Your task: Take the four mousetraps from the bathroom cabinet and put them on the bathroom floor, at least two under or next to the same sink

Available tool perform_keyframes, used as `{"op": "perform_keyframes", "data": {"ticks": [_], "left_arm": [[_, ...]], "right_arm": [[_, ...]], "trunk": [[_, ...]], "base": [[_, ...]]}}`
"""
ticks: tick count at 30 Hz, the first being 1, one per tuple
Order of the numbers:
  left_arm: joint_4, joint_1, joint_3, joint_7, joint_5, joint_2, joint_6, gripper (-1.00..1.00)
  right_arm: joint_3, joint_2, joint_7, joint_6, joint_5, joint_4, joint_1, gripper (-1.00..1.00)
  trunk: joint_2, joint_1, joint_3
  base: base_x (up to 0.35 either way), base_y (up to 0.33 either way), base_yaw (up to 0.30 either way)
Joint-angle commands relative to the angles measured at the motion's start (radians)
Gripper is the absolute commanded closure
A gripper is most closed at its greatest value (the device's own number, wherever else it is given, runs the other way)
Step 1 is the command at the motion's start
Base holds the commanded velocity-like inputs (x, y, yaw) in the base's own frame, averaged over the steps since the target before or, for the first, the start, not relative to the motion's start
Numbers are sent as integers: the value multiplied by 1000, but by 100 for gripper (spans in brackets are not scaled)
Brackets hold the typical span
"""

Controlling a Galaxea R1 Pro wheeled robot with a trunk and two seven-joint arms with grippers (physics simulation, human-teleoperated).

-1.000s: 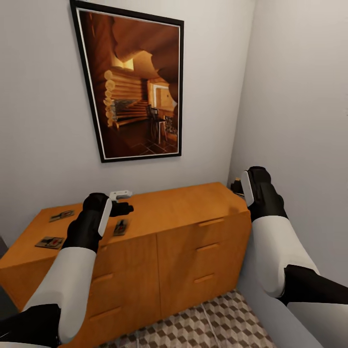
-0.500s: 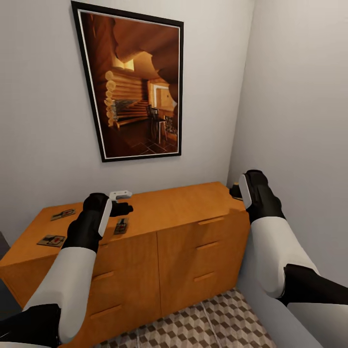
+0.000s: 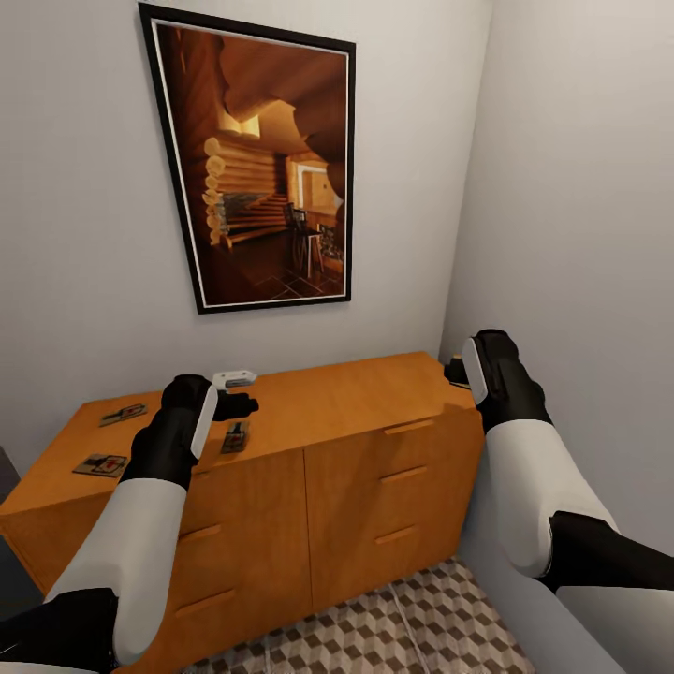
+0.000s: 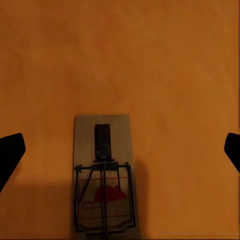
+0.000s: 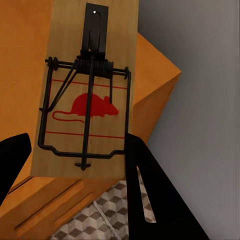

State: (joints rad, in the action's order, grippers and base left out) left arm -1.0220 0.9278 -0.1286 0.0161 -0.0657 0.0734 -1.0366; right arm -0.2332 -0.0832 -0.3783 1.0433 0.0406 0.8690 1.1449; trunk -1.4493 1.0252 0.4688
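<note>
The orange-brown cabinet (image 3: 346, 398) stands against the wall. Three mousetraps lie on its flat top: one at the back left (image 3: 121, 414), one at the front left (image 3: 101, 464), one near the front edge (image 3: 235, 436). My left gripper (image 3: 239, 404) hovers just over that last trap, which the left wrist view shows as a mousetrap (image 4: 104, 182) lying flat between wide-open fingers (image 4: 11, 154). My right gripper (image 3: 457, 371) is at the cabinet's right end, shut on a fourth mousetrap (image 5: 87, 90) held above the cabinet corner (image 5: 150, 75).
A large framed picture (image 3: 257, 168) hangs above the cabinet. A small white part of my left gripper shows in front of the wall. The side wall (image 3: 580, 234) is close on the right. Cube-patterned floor tiles (image 3: 374, 627) show below the drawer fronts.
My right gripper with its trap has moved slightly down and left toward the cabinet's right end. The left arm has stayed in place over its trap.
</note>
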Motion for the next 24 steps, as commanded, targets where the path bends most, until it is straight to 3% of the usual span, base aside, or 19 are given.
{"op": "perform_keyframes", "data": {"ticks": [1, 9, 24], "left_arm": [[-1, 1, -2, -3, -6, 1, -4, -100], [0, 1, -4, -5, -5, 1, -2, -100], [-4, 1, -5, -4, -8, 0, 0, -100]], "right_arm": [[-3, -1, 1, 4, 4, 1, 1, 100], [-2, -1, 1, 4, 3, 1, 1, 100], [-2, -1, 0, 4, -2, -4, 1, 100]], "trunk": [[-1, 0, 1], [-1, 0, 1], [-1, 0, 1]], "base": [[-125, 0, 0], [-191, 0, 0], [-21, 0, 0]]}}
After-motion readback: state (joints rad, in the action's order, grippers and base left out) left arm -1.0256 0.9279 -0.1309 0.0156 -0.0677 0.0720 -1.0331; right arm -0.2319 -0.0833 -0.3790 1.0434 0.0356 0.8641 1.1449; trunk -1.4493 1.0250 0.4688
